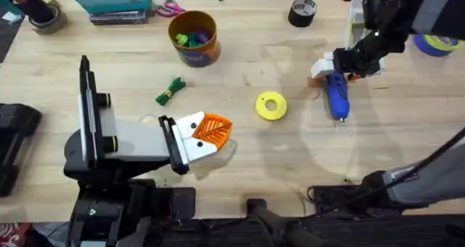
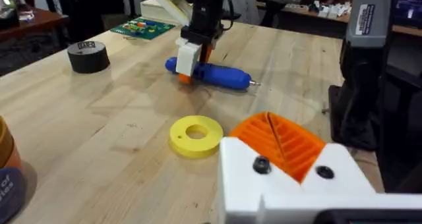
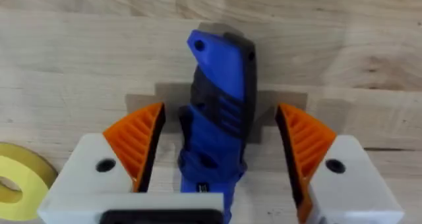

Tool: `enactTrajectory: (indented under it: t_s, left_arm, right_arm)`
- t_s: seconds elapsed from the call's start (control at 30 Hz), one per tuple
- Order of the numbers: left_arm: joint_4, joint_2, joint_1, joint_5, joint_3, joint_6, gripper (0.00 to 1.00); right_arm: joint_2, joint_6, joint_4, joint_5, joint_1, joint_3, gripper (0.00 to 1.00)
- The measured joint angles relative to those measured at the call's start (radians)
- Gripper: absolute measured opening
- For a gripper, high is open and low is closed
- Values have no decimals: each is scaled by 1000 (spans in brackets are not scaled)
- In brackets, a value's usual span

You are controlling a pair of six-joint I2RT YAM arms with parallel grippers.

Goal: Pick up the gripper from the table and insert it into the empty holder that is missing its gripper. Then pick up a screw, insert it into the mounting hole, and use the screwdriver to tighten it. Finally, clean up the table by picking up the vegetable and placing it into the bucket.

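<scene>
I am seeing the blue screwdriver lying on the right of the table, long axis running near-far, metal tip pointing near. My right gripper is straddling it, spread wide; my left gripper is sitting pressed closed.

You will find nothing readable here: the label band on the bucket, the top of the black tape roll and the print on the screwdriver are all too blurred.
</scene>
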Motion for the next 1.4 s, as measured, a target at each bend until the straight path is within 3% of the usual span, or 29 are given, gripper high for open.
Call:
enactTrajectory:
  t_s: [0.23, 0.33, 0.47, 0.6, 0.63, 1.13, 1.4]
  left_arm:
    - [0, 0, 0, 0, 0, 0, 4]
    - [0, 0, 0, 0, 0, 0, 4]
    - [0, 0, 0, 0, 0, 0, 4]
    - [0, 0, 0, 0, 0, 0, 4]
    - [0, 0, 0, 0, 0, 0, 4]
    - [0, 0, 0, 0, 0, 0, 4]
    - [0, 0, 0, 0, 0, 0, 4]
  right_arm:
    - [8, 0, 3, 1, 4, 0, 994]
    - [9, 0, 3, 8, 4, 0, 915]
    - [9, 0, 8, 11, 4, 0, 593]
    - [12, -2, 7, 11, 4, 0, 67]
    - [15, 0, 7, 10, 4, 0, 28]
    - [16, -15, -13, 6, 4, 13, 24]
    - [-81, -4, -74, -8, 6, 154, 24]
